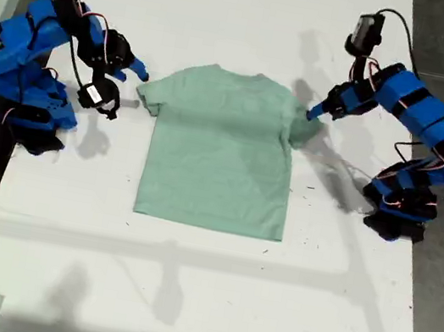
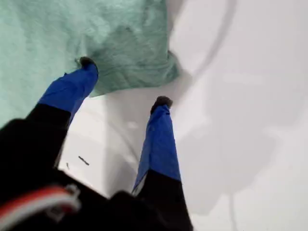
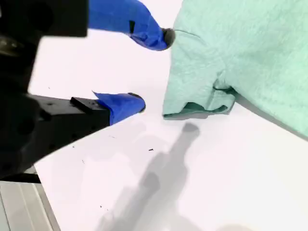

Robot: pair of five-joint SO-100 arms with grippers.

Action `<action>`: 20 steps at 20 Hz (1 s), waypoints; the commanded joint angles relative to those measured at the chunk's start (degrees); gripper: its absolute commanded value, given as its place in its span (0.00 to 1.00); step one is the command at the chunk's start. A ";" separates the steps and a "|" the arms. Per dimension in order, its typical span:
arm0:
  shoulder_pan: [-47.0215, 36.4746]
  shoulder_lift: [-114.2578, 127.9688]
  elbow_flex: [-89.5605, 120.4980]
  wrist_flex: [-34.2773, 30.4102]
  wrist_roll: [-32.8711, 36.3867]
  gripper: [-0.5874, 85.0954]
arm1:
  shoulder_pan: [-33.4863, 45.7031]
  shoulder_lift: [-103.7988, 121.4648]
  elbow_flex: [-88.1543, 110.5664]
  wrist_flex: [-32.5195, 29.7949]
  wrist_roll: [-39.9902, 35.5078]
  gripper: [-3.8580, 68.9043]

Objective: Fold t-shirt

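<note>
At the exterior view's left, my second gripper (image 3: pixel 151 70) hovers with jaws apart just off the t-shirt (image 1: pixel 223 151) sleeve hem. Spread flat mid-table (image 1: pixel 182 297), the shirt has bare white all around. At its right sleeve, my first gripper (image 2: pixel 124 82) straddles the edge, spread wide.

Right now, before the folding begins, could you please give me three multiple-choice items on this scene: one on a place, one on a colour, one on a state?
1. Where does the t-shirt lie in the exterior view?
A. between my first claw and my second claw
B. under one arm's base
C. hanging off the table

2. What colour is it?
A. red
B. pale mint green
C. black

3. How is my first claw?
A. shut on a sleeve
B. out of view
C. open

Answers: 1 A, a claw stands at each side of it; 2 B, all views agree; 3 C, its fingertips stand apart.
</note>
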 commanded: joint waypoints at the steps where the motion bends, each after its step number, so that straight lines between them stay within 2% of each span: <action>1: -0.79 -0.62 -3.52 -0.97 0.35 0.26 | 2.29 -3.08 1.58 -7.82 -2.72 0.43; 5: -0.35 -2.02 -4.31 -0.97 0.44 0.25 | 2.11 -11.87 0.26 -13.97 -4.31 0.41; 7: -0.26 -2.46 -4.57 -1.05 0.53 0.25 | 1.05 -16.26 -1.67 -15.12 -4.48 0.35; 8: -0.26 -2.46 -4.66 -1.05 0.53 0.25 | 0.70 -17.75 -3.25 -14.24 -4.39 0.25; 9: -0.26 -2.46 -4.92 -1.05 0.62 0.25 | 0.79 -18.28 -4.04 -13.97 -3.96 0.07; 10: -0.26 -2.55 -5.45 -0.88 0.70 0.24 | 0.97 -18.37 -4.66 -13.27 -3.87 0.04; 13: 0.09 -2.81 -6.15 -0.88 0.79 0.24 | -1.41 -12.66 -11.34 -2.37 -0.35 0.04; 16: 0.79 -4.22 -6.24 -1.49 0.79 0.23 | -9.05 -10.28 -23.82 4.22 6.50 0.04; 20: 1.49 -5.27 -6.42 -2.11 0.70 0.23 | -19.25 -18.98 -42.45 4.75 15.82 0.04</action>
